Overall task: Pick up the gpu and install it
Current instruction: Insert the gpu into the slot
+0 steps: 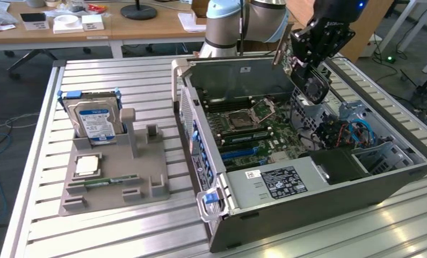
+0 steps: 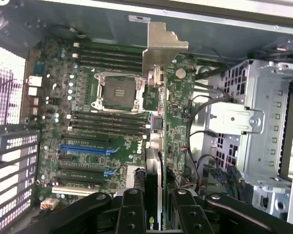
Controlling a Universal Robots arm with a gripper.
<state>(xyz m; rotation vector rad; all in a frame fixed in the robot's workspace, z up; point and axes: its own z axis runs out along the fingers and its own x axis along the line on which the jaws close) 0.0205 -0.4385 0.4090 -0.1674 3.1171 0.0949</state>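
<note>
claw (image 1: pixel 304 63) gripping gpu (image 1: pixel 316 87), above open case (image 1: pixel 320 207)

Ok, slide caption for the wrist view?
Gripper grips the gpu edge-on, poised over the motherboard of the open computer case.

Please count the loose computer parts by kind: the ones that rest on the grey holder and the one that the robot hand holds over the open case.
On the grey holder:
hard drive: 1
processor chip: 1
memory stick: 1
In the hand:
gpu: 1
Total: 4
</note>
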